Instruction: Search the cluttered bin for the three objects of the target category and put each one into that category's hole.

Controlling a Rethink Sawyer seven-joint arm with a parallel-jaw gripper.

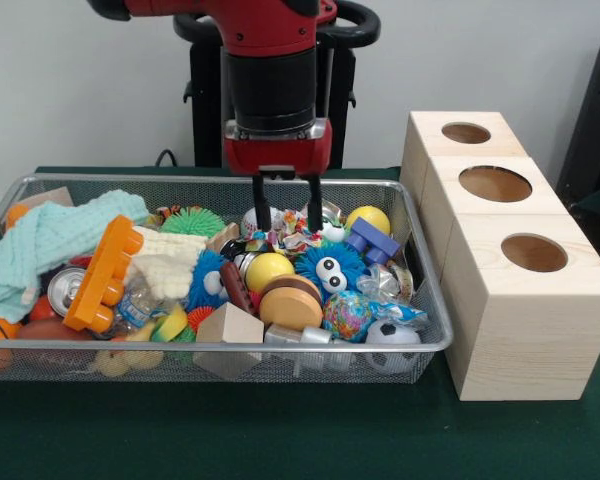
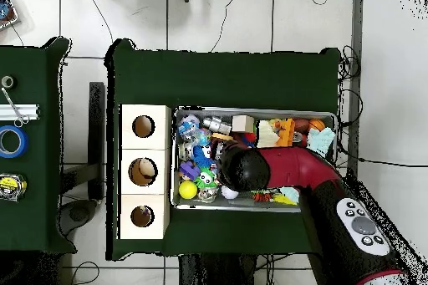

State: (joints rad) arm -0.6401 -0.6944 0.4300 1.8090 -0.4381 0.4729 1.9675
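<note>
The wire-mesh bin (image 1: 220, 350) lies on the green table, crammed with toys; it also shows in the overhead view (image 2: 334, 119). My gripper (image 1: 289, 212) hangs open over the bin's back middle, fingers (image 1: 263, 212) just above a white ball and crumpled wrappers, holding nothing. Below it lie a yellow ball (image 1: 268, 270) and a blue fuzzy toy with googly eyes (image 1: 330, 268). The smallest hole (image 1: 466, 132) is in the far pine cube, right of the bin; in the overhead view it (image 2: 142, 216) is the lowest one. There the arm (image 2: 251, 170) hides the gripper.
Two cubes with wider holes (image 1: 495, 184) (image 1: 533, 252) stand right of the bin. In the bin: a teal cloth (image 1: 50, 240), an orange block toy (image 1: 105, 272), a wooden block (image 1: 230, 325), a small football (image 1: 392, 333), a blue brick (image 1: 372, 240). Tape rolls (image 2: 12, 141) lie on a side table.
</note>
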